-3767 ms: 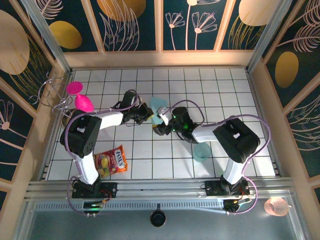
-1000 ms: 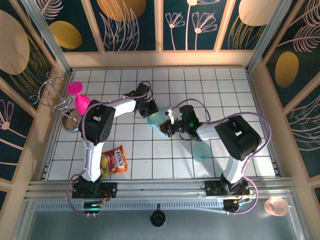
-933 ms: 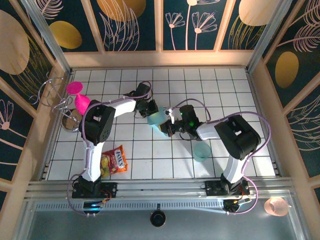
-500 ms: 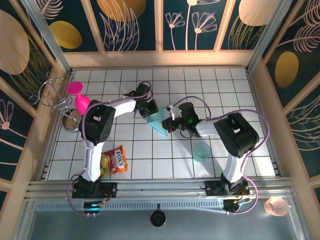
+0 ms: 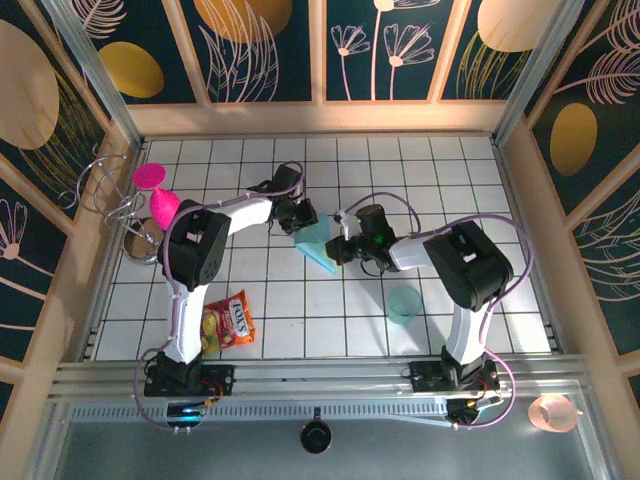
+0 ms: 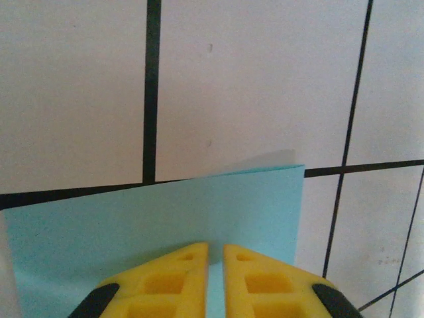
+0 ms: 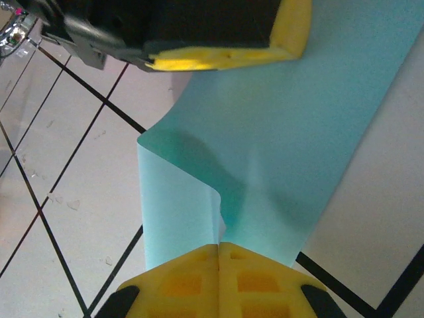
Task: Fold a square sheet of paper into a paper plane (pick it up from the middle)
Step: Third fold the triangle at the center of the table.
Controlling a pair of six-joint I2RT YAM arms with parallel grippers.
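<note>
Nearest on the tiled counter (image 5: 470,200): snack packet (image 5: 225,322) at near left, translucent teal cup (image 5: 404,303) at near right, well apart. Farther in, at mid-counter, the square sheet of paper (image 5: 318,246), light blue, folded over, held between both arms. Right pincer (image 5: 338,248) clamped on its right edge, yellow fingers pressed together, paper curling out from between them, one loose flap bowed. Left pincer (image 5: 300,220) just beyond, at the sheet's far-left edge, narrowed to a slit on top of the paper, inside the border, corner of an under-layer peeking past the top fold. Farthest, by the left wall, pink plastic pieces (image 5: 157,195) beside a wire stand (image 5: 105,190).
</note>
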